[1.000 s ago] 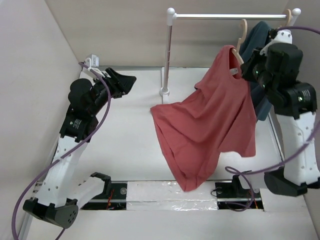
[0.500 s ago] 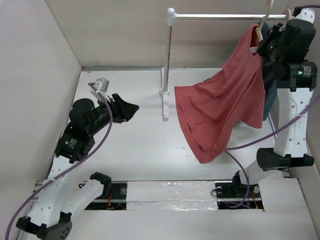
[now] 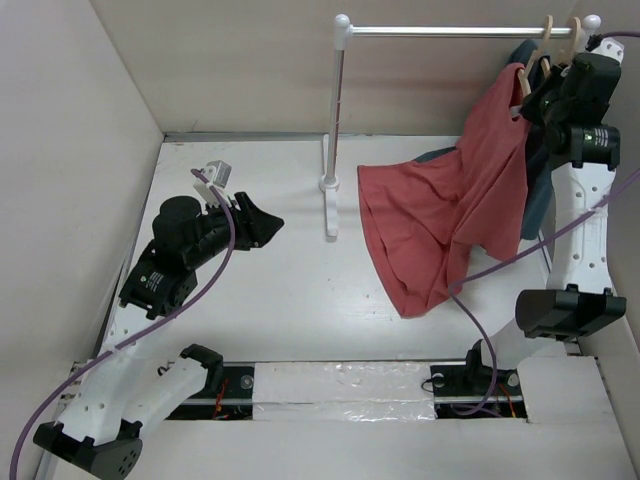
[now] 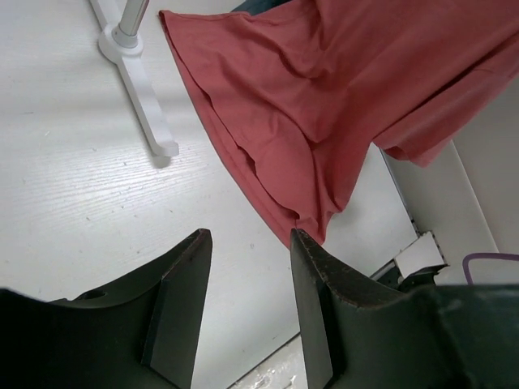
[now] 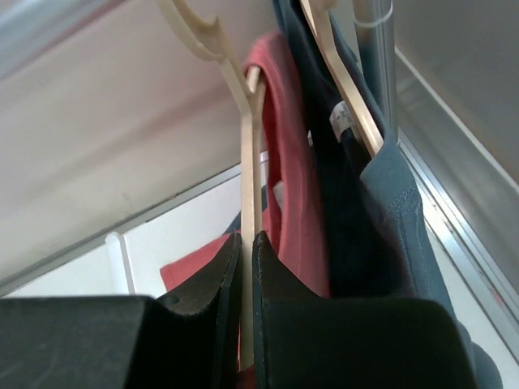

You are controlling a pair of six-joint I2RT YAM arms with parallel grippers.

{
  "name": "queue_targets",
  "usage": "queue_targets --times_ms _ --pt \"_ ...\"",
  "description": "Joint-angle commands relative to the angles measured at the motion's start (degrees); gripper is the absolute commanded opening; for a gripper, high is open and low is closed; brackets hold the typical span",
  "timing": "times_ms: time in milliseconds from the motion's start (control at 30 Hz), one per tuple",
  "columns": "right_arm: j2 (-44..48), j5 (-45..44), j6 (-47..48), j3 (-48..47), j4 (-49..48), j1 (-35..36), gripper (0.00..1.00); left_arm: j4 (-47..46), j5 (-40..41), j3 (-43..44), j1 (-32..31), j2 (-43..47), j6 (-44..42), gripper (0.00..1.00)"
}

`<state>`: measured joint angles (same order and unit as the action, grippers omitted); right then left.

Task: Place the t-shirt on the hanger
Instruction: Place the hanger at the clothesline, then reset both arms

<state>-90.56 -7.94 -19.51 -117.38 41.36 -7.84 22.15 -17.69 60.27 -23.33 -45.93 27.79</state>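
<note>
The coral-red t-shirt (image 3: 450,215) hangs from the pale wooden hanger (image 3: 524,79) at the right end of the rail (image 3: 450,32). Its hem trails down to the table. My right gripper (image 3: 535,95) is shut on one arm of the hanger, seen in the right wrist view (image 5: 247,186) with the red collar (image 5: 288,162) beside it. The hanger's hook (image 3: 547,25) sits at the rail. My left gripper (image 3: 265,222) is open and empty, high over the table left of the shirt. Its view shows the shirt's hem (image 4: 324,105) ahead.
A dark teal shirt (image 3: 535,180) hangs on a second wooden hanger (image 3: 573,30) right behind the red one, also in the right wrist view (image 5: 381,178). The rack's white post (image 3: 337,110) and foot (image 3: 329,205) stand mid-table. Walls enclose left, back and right.
My right gripper has carried the hanger and red shirt forward and right to the rail beside the teal shirt. My left arm has moved down and back.
</note>
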Motion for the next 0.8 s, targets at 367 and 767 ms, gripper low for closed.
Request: queue_targets --times_ms 367,767 --pt "8.47 6.1 -6.15 10.95 -10.87 -3.94 0.62 -0.28 1.87 1.43 -0.84 -0.21 -1.16 0.42" --pt "29.18 25.24 -13.88 13.3 -15.33 2.37 1.0 -0.87 8.91 3.54 -0.84 0.23 3.92 0.65"
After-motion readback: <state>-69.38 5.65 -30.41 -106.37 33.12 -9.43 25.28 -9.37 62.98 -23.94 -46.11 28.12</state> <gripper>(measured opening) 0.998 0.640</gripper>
